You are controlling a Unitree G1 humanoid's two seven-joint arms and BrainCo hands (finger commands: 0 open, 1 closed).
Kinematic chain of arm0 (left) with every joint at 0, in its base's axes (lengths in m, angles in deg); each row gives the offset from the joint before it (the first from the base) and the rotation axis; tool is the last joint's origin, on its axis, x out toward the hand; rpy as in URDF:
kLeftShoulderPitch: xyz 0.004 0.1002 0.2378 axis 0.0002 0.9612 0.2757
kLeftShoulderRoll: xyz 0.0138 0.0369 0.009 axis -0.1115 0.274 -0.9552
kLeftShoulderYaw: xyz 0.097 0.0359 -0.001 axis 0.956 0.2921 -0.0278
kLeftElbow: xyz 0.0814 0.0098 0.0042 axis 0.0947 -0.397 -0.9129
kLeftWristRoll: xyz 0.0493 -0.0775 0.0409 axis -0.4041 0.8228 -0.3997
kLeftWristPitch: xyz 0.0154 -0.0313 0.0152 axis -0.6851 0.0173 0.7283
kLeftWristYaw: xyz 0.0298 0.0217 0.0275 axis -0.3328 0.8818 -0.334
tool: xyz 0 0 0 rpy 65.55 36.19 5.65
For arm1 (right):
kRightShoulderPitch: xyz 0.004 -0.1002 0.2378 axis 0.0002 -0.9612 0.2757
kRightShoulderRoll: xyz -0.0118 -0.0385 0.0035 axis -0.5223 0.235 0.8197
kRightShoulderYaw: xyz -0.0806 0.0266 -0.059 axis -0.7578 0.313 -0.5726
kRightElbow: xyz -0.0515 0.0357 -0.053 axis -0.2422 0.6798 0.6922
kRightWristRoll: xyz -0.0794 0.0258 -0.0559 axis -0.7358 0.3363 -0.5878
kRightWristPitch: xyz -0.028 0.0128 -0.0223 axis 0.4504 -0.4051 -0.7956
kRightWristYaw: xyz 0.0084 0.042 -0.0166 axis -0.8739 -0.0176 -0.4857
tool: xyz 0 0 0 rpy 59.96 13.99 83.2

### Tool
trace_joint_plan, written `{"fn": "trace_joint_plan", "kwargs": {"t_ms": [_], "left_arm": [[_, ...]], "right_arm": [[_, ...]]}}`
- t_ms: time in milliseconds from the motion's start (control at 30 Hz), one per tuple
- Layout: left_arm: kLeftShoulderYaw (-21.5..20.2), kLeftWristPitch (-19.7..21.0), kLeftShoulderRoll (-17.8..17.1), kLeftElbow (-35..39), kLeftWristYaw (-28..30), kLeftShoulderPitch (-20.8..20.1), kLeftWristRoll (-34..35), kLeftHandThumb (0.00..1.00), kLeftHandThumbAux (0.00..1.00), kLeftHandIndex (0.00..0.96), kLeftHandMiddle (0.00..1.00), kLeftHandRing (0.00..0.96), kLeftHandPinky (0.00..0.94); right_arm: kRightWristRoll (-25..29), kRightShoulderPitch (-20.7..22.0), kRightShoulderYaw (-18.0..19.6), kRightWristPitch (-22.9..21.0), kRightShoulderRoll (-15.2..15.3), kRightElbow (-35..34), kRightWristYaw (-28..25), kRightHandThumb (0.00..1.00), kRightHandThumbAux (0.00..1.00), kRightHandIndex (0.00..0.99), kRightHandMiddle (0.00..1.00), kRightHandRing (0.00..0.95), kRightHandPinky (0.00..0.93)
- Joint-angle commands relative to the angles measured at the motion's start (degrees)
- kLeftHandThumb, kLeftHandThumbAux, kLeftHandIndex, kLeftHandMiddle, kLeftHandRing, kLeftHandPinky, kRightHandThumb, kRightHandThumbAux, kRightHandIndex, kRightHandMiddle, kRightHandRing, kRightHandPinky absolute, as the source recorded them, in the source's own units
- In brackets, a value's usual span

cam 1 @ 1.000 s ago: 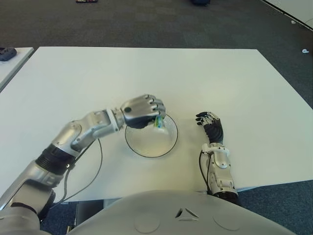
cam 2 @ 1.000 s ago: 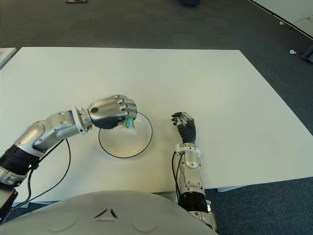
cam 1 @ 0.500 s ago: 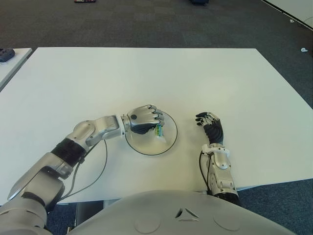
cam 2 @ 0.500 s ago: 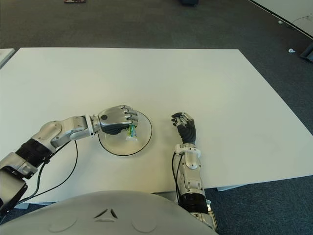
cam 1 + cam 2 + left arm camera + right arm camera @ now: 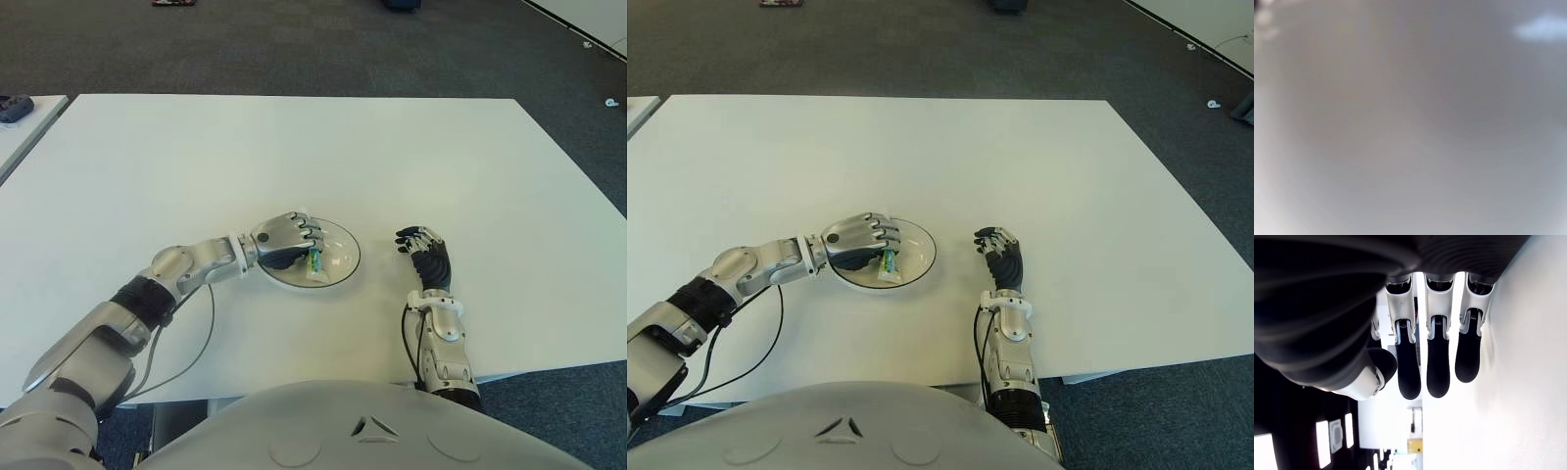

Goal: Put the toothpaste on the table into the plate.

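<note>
**Toothpaste down in the plate, left hand curled over it**

The left hand (image 5: 286, 238) sits low over the far-left part of the plate (image 5: 343, 251), fingers curled, knuckles up. Just under its fingertips lies the toothpaste (image 5: 314, 262), a small tube with a green band and a pale, whitish end that points toward the robot. The tube shows inside the plate's dark rim, and its pale end looks to lie on the plate floor. Whether the fingers are clamped on its upper end or merely touching it cannot be told: the eye views hide the contact and the left wrist view shows nothing but a grey blur.

What could go wrong, as a judgement: if the hand lifts away before the fingers have fully let go, the tube may be dragged up and tipped over the shallow rim onto the table (image 5: 294, 147). The plate looks light, so a sideways pull by the hand could also slide it. The tube is small and slim, so it could catch between curled fingers.

Farther out, to the right of the plate and well apart from it, the right hand (image 5: 427, 257) shows idle with fingers half curled, holding nothing.
</note>
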Motion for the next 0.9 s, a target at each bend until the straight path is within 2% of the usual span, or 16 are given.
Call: {"fn": "trace_joint_plan", "kwargs": {"t_ms": [33,233,367,433,500,567,600,633,667,767,900], "left_arm": [[2.18,-0.06,-0.41,-1.8,-2.98,0.38,-3.04,0.709,0.712,0.436,0.758,0.741,0.717],[0.11,-0.59,-2.9,6.26,-5.58,0.51,-2.61,0.704,0.712,0.434,0.738,0.723,0.708],[0.13,0.18,-3.22,7.18,-7.26,0.88,-3.6,0.697,0.713,0.429,0.707,0.695,0.669],[0.26,0.54,-3.12,6.82,-7.51,1.04,-3.71,0.691,0.714,0.424,0.661,0.653,0.619],[0.23,0.85,-3.02,6.57,-7.16,1.25,-3.37,0.684,0.716,0.417,0.55,0.562,0.531],[-0.11,1.06,-2.97,6.73,-6.08,1.52,-2.35,0.681,0.717,0.413,0.494,0.517,0.492],[-0.58,1.13,-3.16,7.31,-4.58,1.78,-1.15,0.592,0.704,0.356,0.438,0.464,0.448],[-0.94,1.17,-3.3,7.74,-3.5,1.98,-0.31,0.434,0.679,0.248,0.321,0.348,0.347],[-1.42,1.23,-3.59,8.48,-2.15,2.26,0.68,0.331,0.665,0.178,0.245,0.273,0.282],[-2.69,1.63,-4.14,10.31,0.43,3.2,2.57,0.162,0.625,0.06,0.094,0.11,0.115],[-3.88,2.87,-3.87,11.69,2.07,4.44,3.62,0.072,0.583,0.012,0.019,0.023,0.024]], "right_arm": [[0.49,-0.37,0.18,-0.91,-0.27,0.68,-0.27,0.708,0.729,0.43,0.469,0.456,0.463],[0.22,-0.32,0.21,-1.06,-0.36,0.79,0.05,0.708,0.73,0.43,0.472,0.457,0.47],[0.06,-0.29,0.16,-1.11,-0.35,0.83,0.17,0.708,0.73,0.43,0.475,0.461,0.476],[0.09,-0.27,0.13,-0.97,-0.33,0.89,0.11,0.709,0.73,0.43,0.476,0.464,0.484],[0.15,-0.25,0.13,-0.77,-0.32,1.0,0.01,0.709,0.73,0.431,0.479,0.469,0.498],[0.2,-0.16,0.14,-0.67,-0.3,1.15,-0.04,0.709,0.73,0.431,0.48,0.471,0.501],[0.25,-0.09,0.17,-0.59,-0.3,1.29,-0.07,0.709,0.73,0.431,0.479,0.471,0.499],[0.28,-0.04,0.19,-0.54,-0.3,1.38,-0.09,0.709,0.73,0.431,0.479,0.471,0.494],[0.33,0.0,0.22,-0.48,-0.3,1.47,-0.12,0.709,0.73,0.431,0.478,0.471,0.491],[0.41,0.07,0.24,-0.38,-0.31,1.57,-0.18,0.709,0.729,0.431,0.473,0.467,0.479],[0.4,0.03,0.22,-0.36,-0.36,1.47,-0.14,0.709,0.729,0.43,0.468,0.463,0.476]]}}
